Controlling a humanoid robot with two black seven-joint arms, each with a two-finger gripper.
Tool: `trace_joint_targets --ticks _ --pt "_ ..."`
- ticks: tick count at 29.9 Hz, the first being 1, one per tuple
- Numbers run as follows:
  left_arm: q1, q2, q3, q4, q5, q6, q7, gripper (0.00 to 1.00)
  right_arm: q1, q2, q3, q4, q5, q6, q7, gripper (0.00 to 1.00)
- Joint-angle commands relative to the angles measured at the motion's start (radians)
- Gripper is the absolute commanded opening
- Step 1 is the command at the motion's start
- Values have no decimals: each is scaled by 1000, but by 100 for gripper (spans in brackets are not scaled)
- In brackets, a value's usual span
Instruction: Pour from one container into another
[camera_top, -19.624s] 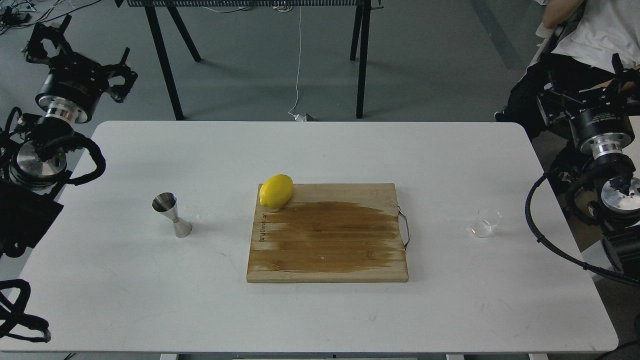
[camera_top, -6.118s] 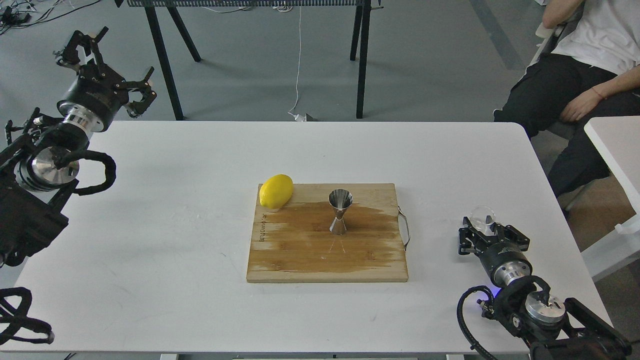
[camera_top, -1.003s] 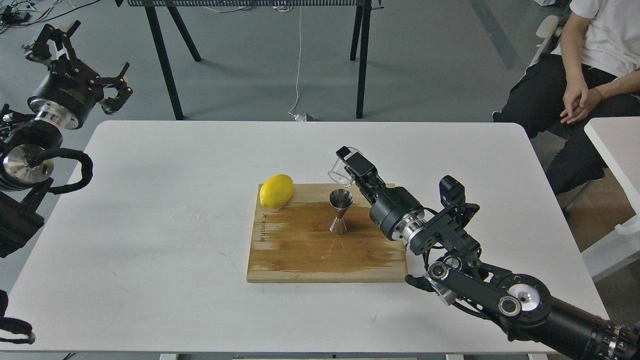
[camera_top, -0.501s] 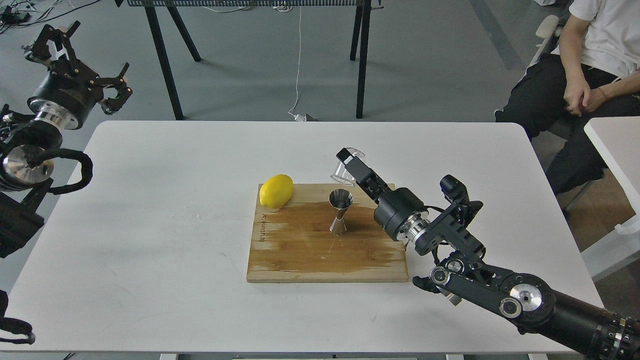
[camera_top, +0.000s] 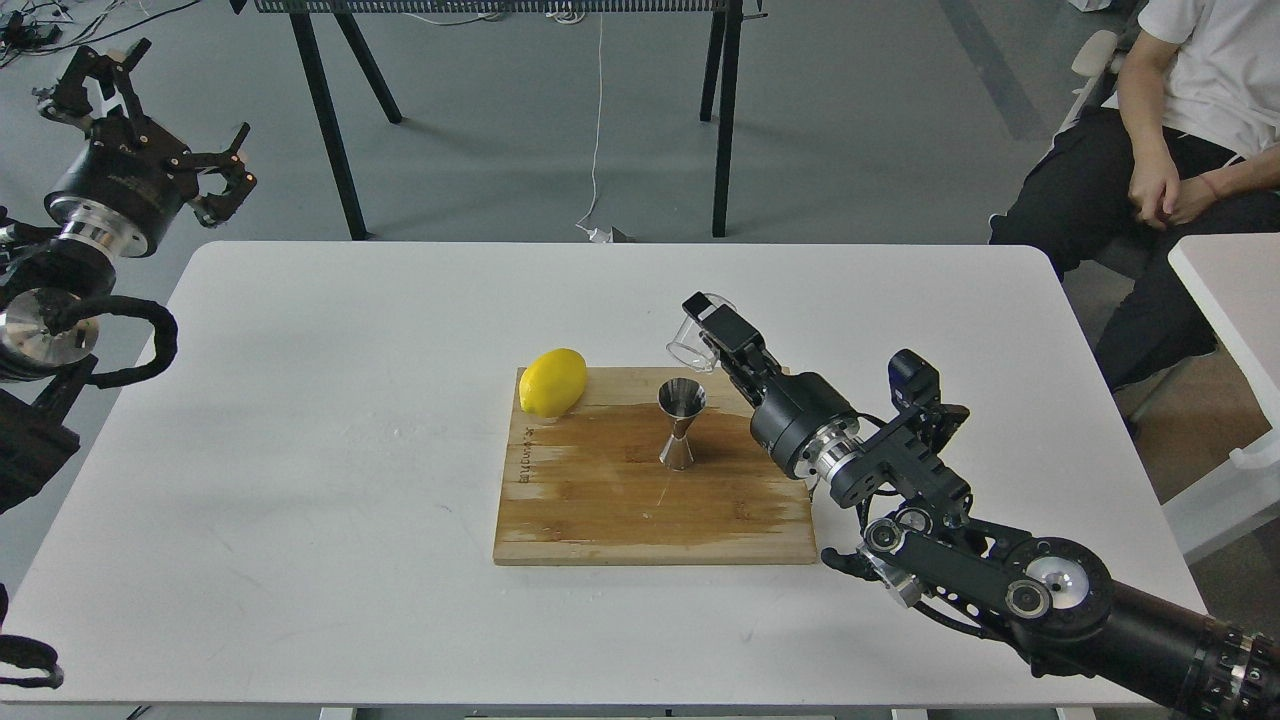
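On a white table (camera_top: 300, 400) lies one wooden board (camera_top: 600, 500), bearing one lemon (camera_top: 552, 382) and one upright steel jigger (camera_top: 680, 424). One glass cup (camera_top: 692, 342) is gripped, tilted, by the right gripper (camera_top: 712, 325) just beyond the jigger; contents cannot be told. The left gripper (camera_top: 150, 110) is held open, far left.

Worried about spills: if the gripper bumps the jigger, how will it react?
The jigger looks apt to tip: tall, narrow-waisted, on a small foot. On the wet-looking board it may also slide. Being steel, it likely won't break.
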Motion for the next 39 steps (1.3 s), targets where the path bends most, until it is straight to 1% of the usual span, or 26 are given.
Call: trace_joint_targets --ticks 1,4,8,10,11,15,18,20,22,28,31,35,39 --pt "3 0 -1 1 0 -4 -2 100 -19 1 47 27 150 3 0 29" --pt "6 0 -3 1 -2 -4 -2 100 -74 0 106 85 275 9 -5 29" --pt "6 -3 -3 1 -2 -4 -2 100 -134 -17 246 121 446 26 -22 30" --pt "6 -3 -1 -1 -2 -4 -2 100 -161 -17 332 112 574 54 -28 31" --pt "6 -3 -1 -1 -2 -4 -2 100 -171 -17 372 105 652 81 -38 31" --pt "4 -6 0 -1 -2 -2 0 100 -223 -20 507 4 917 218 -83 31" --pt "3 -9 0 -1 -2 -2 2 100 -252 -12 582 -115 1098 328 -129 31" --pt "1 -11 0 -1 -2 -2 2 100 -257 -9 608 -183 1184 373 -143 31" --pt "1 -11 0 -1 0 -1 2 100 -258 -5 624 -256 1266 411 -144 31" --pt "1 -12 0 -1 -2 -2 -1 100 -260 35 627 -422 1349 543 -147 32" --pt "3 -12 0 -1 -2 -7 -6 100 -260 63 628 -465 1393 554 -164 32" --pt "3 -14 0 -1 0 -5 -6 100 -280 80 656 -478 1465 568 -164 32" --pt "4 -14 0 -1 0 -5 -8 100 -312 89 699 -478 1475 588 -164 32"
